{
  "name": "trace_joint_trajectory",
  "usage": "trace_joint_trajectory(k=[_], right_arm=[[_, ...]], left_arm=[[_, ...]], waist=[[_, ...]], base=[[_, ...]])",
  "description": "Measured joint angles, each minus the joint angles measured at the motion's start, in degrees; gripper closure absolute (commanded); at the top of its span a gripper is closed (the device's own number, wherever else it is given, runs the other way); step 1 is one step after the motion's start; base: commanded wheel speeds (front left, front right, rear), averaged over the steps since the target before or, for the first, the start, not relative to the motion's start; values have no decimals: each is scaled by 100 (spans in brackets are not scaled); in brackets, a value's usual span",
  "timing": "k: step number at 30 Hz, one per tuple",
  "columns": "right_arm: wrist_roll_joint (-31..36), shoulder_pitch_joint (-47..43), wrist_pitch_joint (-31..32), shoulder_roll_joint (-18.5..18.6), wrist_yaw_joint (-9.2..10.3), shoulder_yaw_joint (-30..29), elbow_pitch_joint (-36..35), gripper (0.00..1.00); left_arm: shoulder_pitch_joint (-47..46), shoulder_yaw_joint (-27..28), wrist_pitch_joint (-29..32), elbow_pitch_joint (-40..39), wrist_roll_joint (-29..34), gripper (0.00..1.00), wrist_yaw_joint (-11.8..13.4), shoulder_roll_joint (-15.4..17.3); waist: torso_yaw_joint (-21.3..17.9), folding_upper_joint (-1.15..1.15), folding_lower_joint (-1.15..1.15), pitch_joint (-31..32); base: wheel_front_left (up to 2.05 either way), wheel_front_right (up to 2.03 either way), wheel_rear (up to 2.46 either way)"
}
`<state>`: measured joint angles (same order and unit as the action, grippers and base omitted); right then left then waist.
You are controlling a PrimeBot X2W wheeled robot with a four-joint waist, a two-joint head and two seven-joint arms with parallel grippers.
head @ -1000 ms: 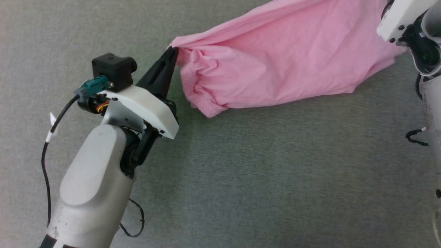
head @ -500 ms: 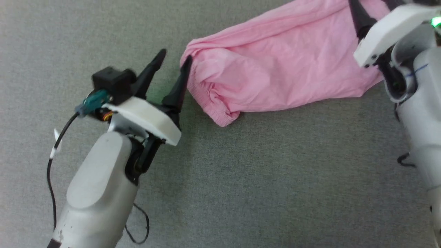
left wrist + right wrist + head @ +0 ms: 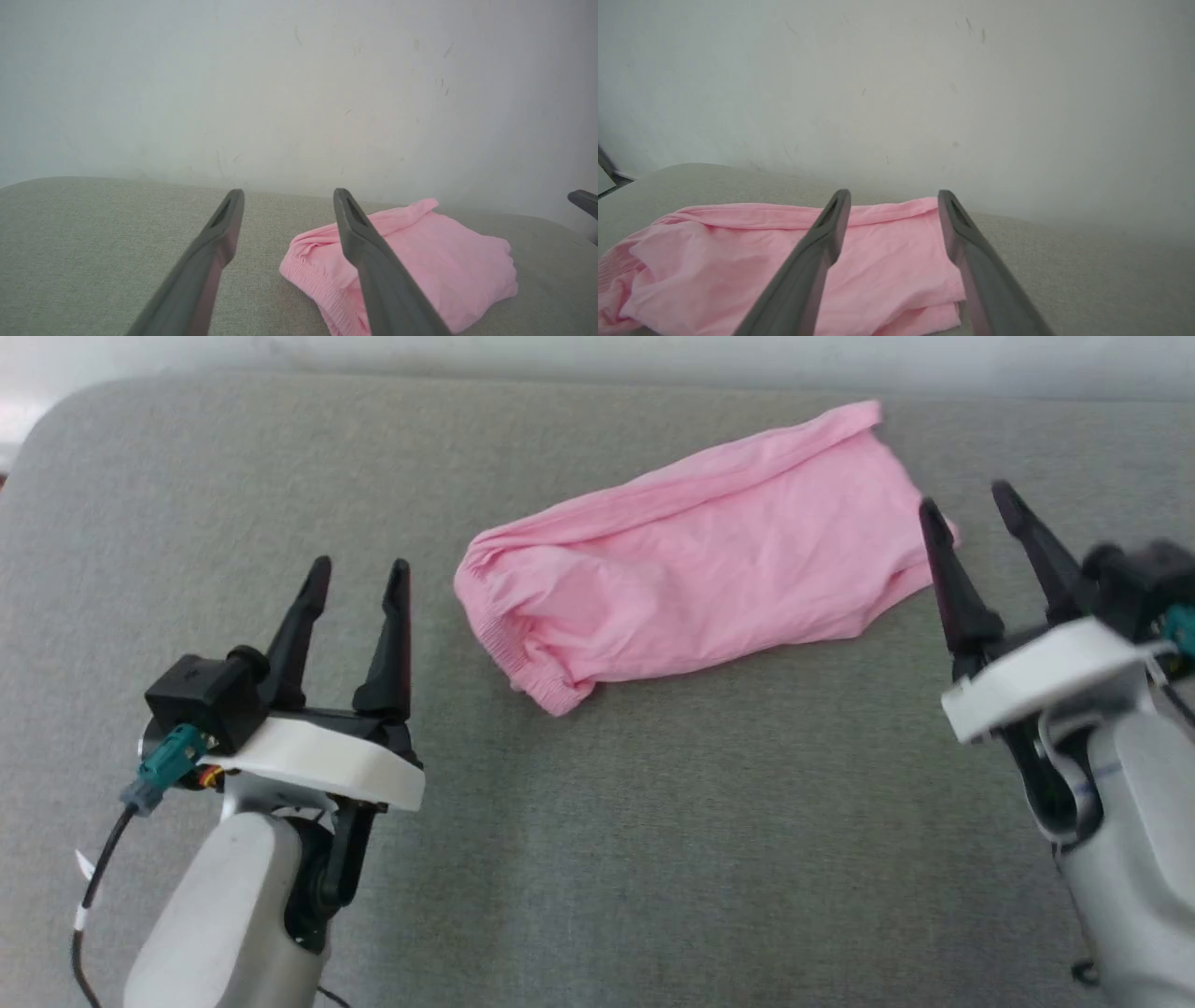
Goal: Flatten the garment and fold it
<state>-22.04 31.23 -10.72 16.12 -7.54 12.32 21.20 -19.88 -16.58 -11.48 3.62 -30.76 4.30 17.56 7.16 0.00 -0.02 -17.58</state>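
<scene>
The garment [image 3: 695,565] is light pink and lies folded in a long bundle on the grey surface, its gathered waistband end toward the left. My left gripper [image 3: 359,574] stands open just left of that end, apart from the cloth. My right gripper [image 3: 966,495] stands open beside the garment's right end, holding nothing. In the left wrist view the garment [image 3: 439,261] lies behind the right finger of my left gripper [image 3: 287,196]. In the right wrist view the garment [image 3: 724,261] spreads out beyond the fingers of my right gripper [image 3: 892,196].
The grey padded surface [image 3: 653,859] has a rounded far-left corner, and a pale wall [image 3: 299,93] rises just behind its far edge. A black cable [image 3: 93,887] hangs from my left wrist.
Both grippers have opened and let go of the garment, which now lies on the surface. Both arms have drawn back toward me, and the head view has shifted to take in the far edge.
</scene>
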Motion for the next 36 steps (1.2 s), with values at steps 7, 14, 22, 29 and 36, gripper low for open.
trace_joint_trajectory(k=[7, 14, 22, 29, 36], right_arm=[[485, -1438, 717, -323, 1, -697, -1566, 0], [694, -2363, 1381, -644, 1, -1047, -2694, 0], [683, -2705, 1726, -887, 1, -1163, -3177, 0], [572, -2715, 1812, -913, 1, -1038, -3245, 0], [241, -2605, 2064, -877, 1, -1021, -3116, 0]], left_arm=[[54, -165, 680, -237, 175, 0, 183, 269], [-209, -798, 1929, 140, 152, 0, -288, 468], [-714, -1396, 3334, 949, 131, 0, -680, 623], [-1140, -1682, 4361, 1404, 157, 23, -754, 730], [-1238, -1650, 4768, 1318, -85, 100, -820, 839]], waist=[[-382, 0, 0, 327], [-735, 0, 1, 473], [-984, 0, 3, 335], [-1166, 0, 2, 120], [-1261, 0, 1, 27]], base=[[0, 0, 0], [0, 0, 0], [0, 0, 0], [0, 0, 0], [0, 0, 0]])
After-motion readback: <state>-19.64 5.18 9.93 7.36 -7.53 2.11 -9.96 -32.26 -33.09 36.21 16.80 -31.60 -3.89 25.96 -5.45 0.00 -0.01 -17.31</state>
